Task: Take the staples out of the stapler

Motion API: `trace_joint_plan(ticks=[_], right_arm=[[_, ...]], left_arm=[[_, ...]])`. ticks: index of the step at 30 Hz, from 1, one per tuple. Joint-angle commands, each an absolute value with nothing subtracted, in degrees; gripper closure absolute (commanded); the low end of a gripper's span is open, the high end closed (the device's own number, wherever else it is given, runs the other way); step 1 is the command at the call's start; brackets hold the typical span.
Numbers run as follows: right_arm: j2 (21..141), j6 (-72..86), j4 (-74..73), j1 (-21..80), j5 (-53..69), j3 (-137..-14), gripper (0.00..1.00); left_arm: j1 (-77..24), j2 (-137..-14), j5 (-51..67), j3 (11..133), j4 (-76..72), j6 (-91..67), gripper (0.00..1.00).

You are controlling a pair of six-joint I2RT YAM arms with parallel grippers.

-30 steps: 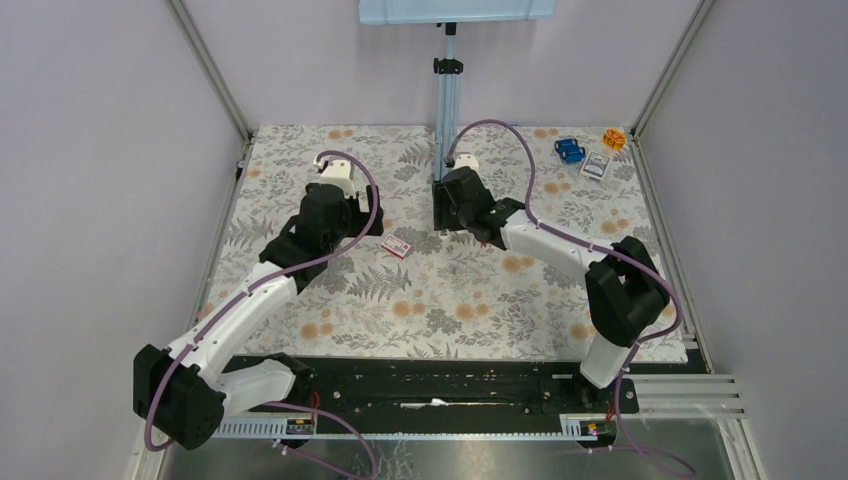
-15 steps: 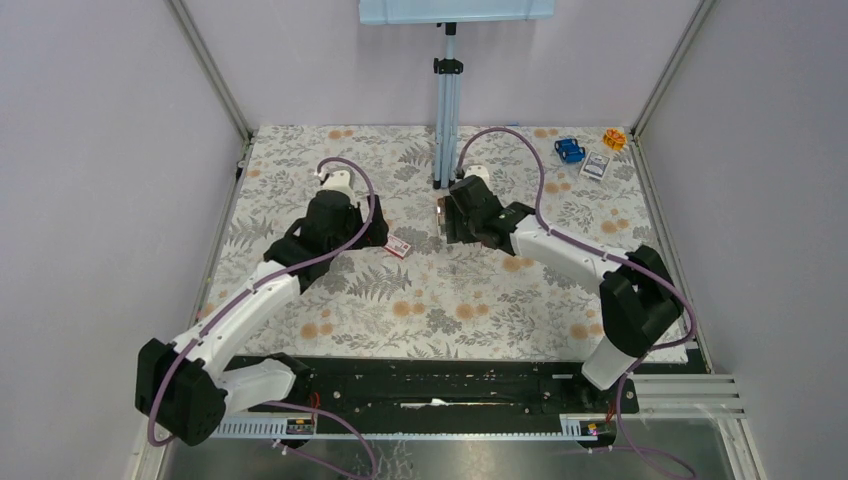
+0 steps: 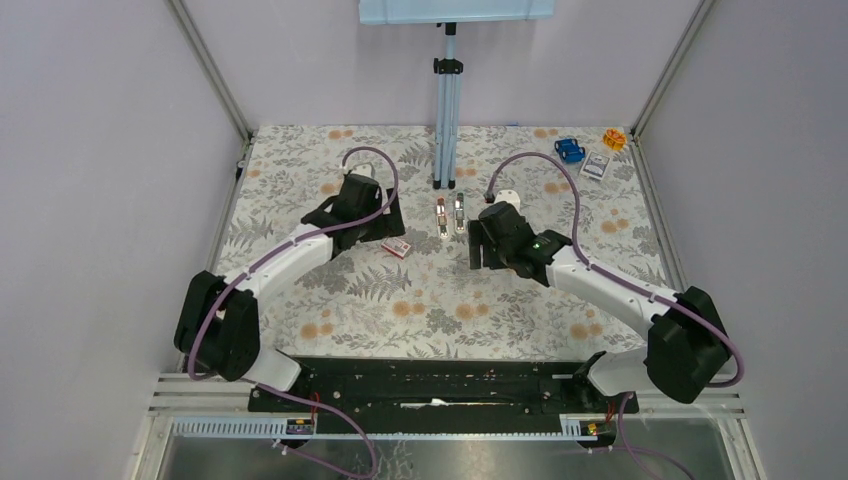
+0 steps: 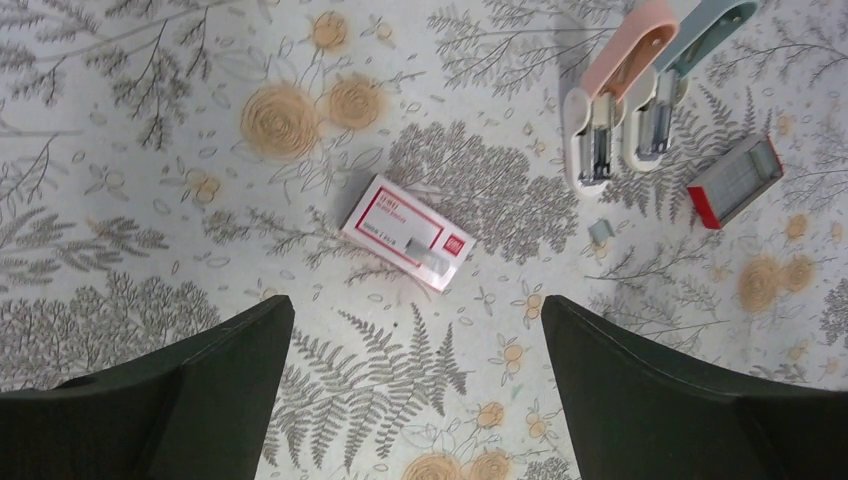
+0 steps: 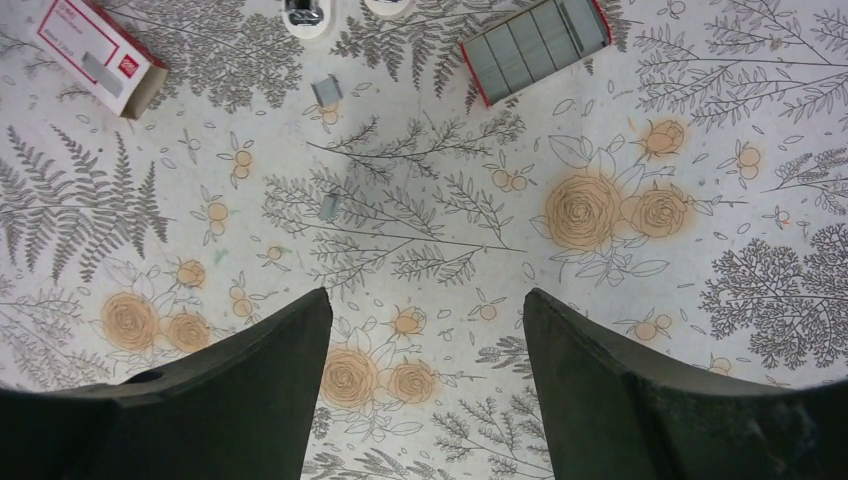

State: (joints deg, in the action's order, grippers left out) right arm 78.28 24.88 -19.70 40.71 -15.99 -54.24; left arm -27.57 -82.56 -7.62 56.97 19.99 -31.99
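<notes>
Staplers: pink stapler [image 4: 625, 65] and blue stapler [image 4: 700, 45] lie just beside each other at the middle of the far part of the table. Both are hinged open with their metal channels facing up. Whether any staples remain inside cannot be told.
Left gripper [image 4: 415, 320]: fingers spread wide, nothing between them. It hovers over the staple box [image 4: 405, 232], with the staplers off to the upper right in its wrist view.
Right gripper [image 5: 427, 300]: fingers spread wide and empty, above bare cloth [image 5: 620, 330] on the near side of the staplers.
Loose staples: one short strip [image 5: 325, 93] lies just below the stapler ends and a smaller bit [image 5: 328, 206] lies nearer the right gripper. The red tray [image 5: 535, 45] holds full rows beside them.
Risk, crowding: the staplers sit so close that closing on one would probably shove or tip the other, spilling whatever is in its channel.
Risk, small pieces: the loose strips are thin and flat on a busy pattern. A pinch could miss, slide them along the cloth or break them into single staples.
Risk, tray: it lies open and near. A low sweep by the right arm could knock it and scatter its rows.
Risk, arms: both reach toward the same middle patch, so a careless approach could make them bump.
</notes>
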Motion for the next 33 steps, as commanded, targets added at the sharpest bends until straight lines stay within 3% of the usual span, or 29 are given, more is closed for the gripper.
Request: trace_joint_plan(ticks=[1, 11, 17, 24, 33], right_arm=[[79.2, 24.7, -20.8, 38.1, -16.1, -55.2, 0.23], [84.7, 20.5, -20.9, 29.2, -3.9, -58.7, 0.23], [91.3, 23.9, -14.5, 29.8, 9.3, -61.7, 0.31], [103.7, 16.0, -19.6, 36.9, 3.0, -75.7, 0.31], [113.1, 4.5, -25.1, 37.7, 3.0, -84.3, 0.27]], left_arm=[[-26.9, -85.0, -6.4, 62.9, 17.3, -29.5, 0.01], [-24.8, -87.9, -5.6, 65.4, 17.8, -25.2, 0.01], [-24.5, -86.0, -6.7, 65.0, 18.1, -17.2, 0.01], [-24.5, -84.7, -4.9, 64.3, 17.0, -15.7, 0.01], [-24.5, -81.5, -6.0, 63.0, 17.0, -15.3, 0.01]])
